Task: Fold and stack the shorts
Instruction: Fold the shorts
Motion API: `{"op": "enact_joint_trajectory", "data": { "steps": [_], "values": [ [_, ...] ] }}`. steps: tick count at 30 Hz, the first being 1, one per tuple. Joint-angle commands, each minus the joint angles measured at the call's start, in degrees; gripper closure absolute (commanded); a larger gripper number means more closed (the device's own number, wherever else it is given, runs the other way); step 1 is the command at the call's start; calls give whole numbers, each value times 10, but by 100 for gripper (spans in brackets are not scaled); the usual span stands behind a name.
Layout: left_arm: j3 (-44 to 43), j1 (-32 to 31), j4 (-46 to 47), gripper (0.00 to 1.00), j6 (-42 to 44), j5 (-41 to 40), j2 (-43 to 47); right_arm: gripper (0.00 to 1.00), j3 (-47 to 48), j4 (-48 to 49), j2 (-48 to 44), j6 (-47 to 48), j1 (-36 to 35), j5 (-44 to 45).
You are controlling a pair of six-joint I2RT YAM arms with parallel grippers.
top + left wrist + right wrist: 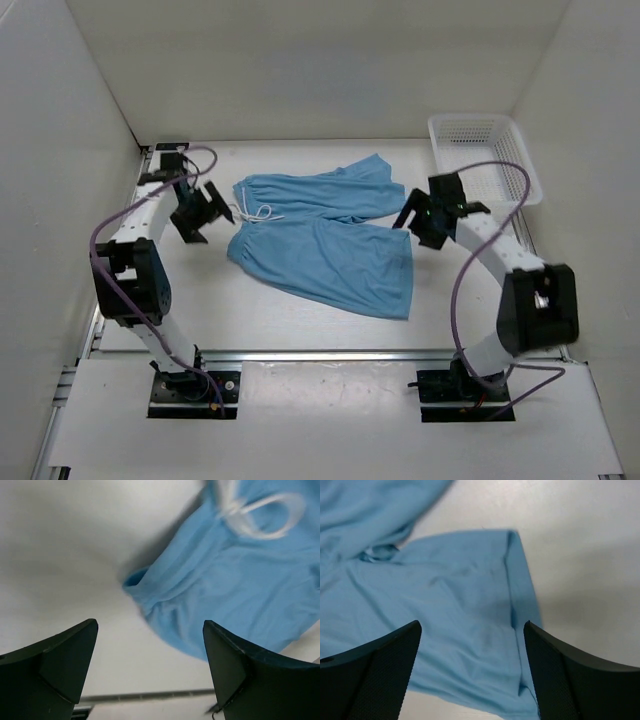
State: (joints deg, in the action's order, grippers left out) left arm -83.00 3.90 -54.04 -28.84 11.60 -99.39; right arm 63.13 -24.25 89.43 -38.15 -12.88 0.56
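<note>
Midway across the tabletop, nearer its far edge, lies the pair of light sky-blue soft-fabric shorts (325, 240), spread flat and ungripped. Its gathered waist with the white drawstring (258, 212) points toward the left edge and the two wide legs toward the right, so the long axis runs left to right. The left gripper (212, 212) hovers just beside the waistband, fingers spread and empty. The right gripper (415, 222), likewise spread, hangs at the leg hems. Flanking both ends probably prepares a fold. A white plastic mesh basket (470, 119) sits in the far right corner.
</note>
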Motion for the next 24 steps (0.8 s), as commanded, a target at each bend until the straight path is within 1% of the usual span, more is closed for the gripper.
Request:
{"op": "enact_joint_trajectory", "data": {
  "steps": [1, 3, 4, 5, 7, 8, 10, 12, 13, 15, 17, 20, 23, 24],
  "values": [
    [111, -24, 53, 3, -22, 31, -23, 11, -103, -38, -91, -18, 1, -8],
    [149, -32, 87, 3, -40, 31, -40, 11, -151, -64, -138, -42, 1, -13],
    [149, -32, 96, 3, -40, 36, -47, 11, -194, -72, -184, -49, 1, -21],
    [154, -38, 103, 3, -40, 36, -54, 11, -215, -80, -207, -68, -4, -32],
    [144, -38, 110, 7, -46, 11, -77, 11, -249, -95, -260, -86, -4, -45],
    [138, -38, 110, 10, -46, 11, -86, 11, -277, -102, -275, -96, -9, -51],
    [116, -38, 110, 39, -46, 4, -109, 12, -301, -102, -301, -121, -9, -62],
    [104, -38, 110, 75, -40, -3, -115, 13, -328, -79, -306, -146, -9, -78],
    [104, -38, 110, 88, -40, -3, -115, 13, -335, -68, -306, -153, -14, -89],
    [97, -38, 110, 90, -40, 7, -115, 14, -348, -47, -300, -173, -28, -105],
    [97, -38, 110, 90, -40, 7, -90, 14, -348, -35, -288, -180, -46, -105],
    [85, -38, 94, 90, -40, 12, -60, 19, -343, -10, -274, -192, -72, -98],
    [71, -38, 80, 90, -40, 18, -37, 26, -343, 23, -242, -213, -107, -98],
    [71, -44, 74, 90, -40, 18, -32, 32, -338, 31, -225, -214, -116, -93]
  ]
}}
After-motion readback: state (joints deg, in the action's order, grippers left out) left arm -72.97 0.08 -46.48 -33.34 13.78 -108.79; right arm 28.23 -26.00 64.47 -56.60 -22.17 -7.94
